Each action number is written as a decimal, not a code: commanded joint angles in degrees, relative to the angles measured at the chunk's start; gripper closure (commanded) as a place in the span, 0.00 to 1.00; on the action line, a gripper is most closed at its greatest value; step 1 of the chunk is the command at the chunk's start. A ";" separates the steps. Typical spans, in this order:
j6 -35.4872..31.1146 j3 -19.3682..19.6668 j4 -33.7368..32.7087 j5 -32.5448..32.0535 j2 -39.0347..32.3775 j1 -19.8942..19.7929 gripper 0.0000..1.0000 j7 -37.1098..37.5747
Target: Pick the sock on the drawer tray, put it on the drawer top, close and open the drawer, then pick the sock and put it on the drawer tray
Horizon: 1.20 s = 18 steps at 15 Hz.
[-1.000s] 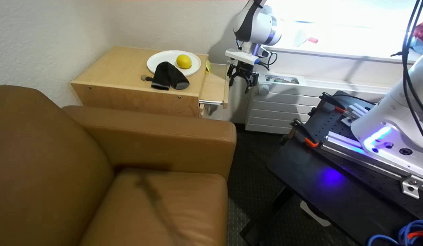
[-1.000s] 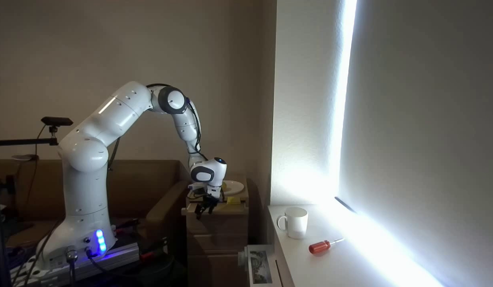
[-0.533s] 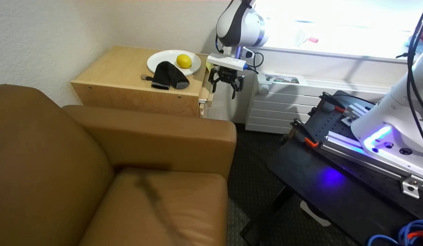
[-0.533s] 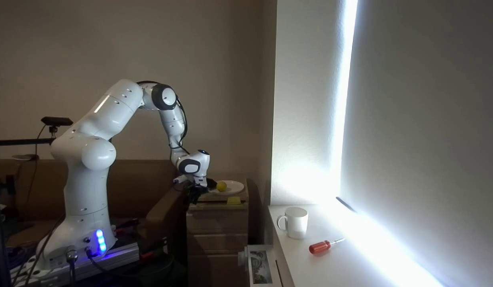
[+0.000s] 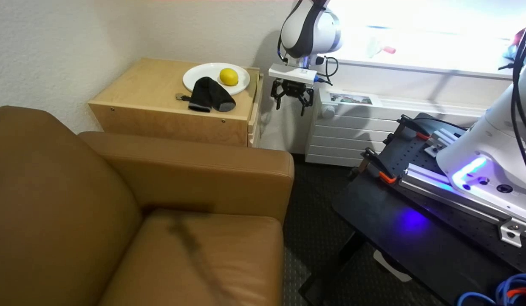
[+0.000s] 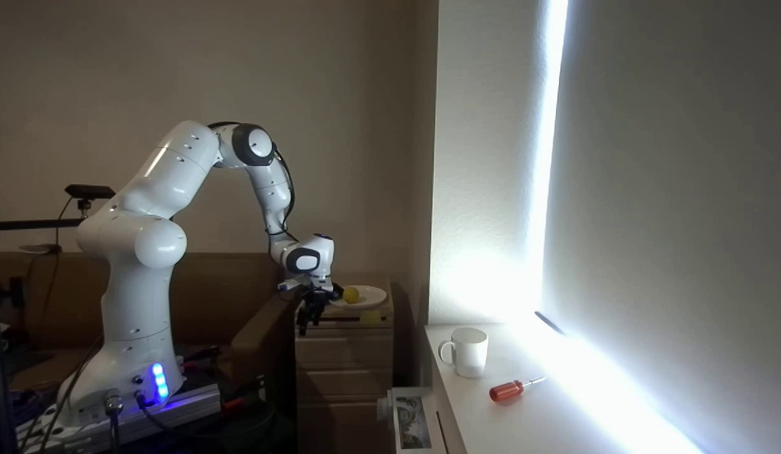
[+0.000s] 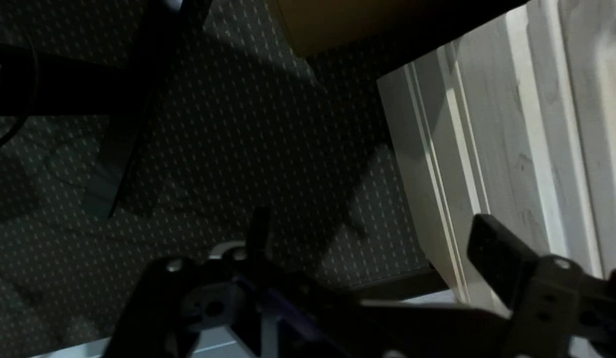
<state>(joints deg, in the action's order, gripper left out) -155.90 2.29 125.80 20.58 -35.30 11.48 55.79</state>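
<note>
The black sock (image 5: 207, 91) with grey ends lies on the wooden drawer top (image 5: 148, 85), against the near rim of a white plate. In an exterior view the sock (image 6: 337, 291) is partly hidden behind my gripper. The top drawer's front (image 5: 255, 104) sits close against the cabinet, and its tray is hidden. My gripper (image 5: 290, 109) is open and empty, in the air in front of the drawer front and apart from it. In the wrist view the jaws stand wide apart, with carpet and the cabinet's drawer fronts (image 7: 512, 99) behind them.
A yellow lemon (image 5: 228, 76) sits on the white plate (image 5: 239, 87). A small dark tag (image 5: 180, 97) lies left of the sock. The brown sofa (image 5: 186, 161) stands along the cabinet's near side. A white radiator (image 5: 348, 131) stands right of the gripper under the window.
The drawer was open with its tray showing; it has moved in against the cabinet. My gripper moved toward the cabinet with it, then backed off and rose slightly. The sock has not moved.
</note>
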 commanded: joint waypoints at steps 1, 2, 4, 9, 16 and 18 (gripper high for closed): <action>0.06 -0.44 -0.02 -0.73 0.06 -0.43 0.00 0.54; 0.06 -0.44 0.03 -0.74 0.08 -0.36 0.00 0.55; -6.25 1.16 3.02 1.10 3.08 -0.60 0.00 3.15; -15.72 1.87 7.55 5.14 9.98 -4.99 0.00 5.58; -12.26 -3.76 5.59 9.64 11.97 -11.24 0.00 -1.10; -12.37 -3.64 5.58 9.56 11.26 -10.71 0.00 -0.75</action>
<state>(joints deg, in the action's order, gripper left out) -168.45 -1.59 131.43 30.16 -24.11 0.53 54.94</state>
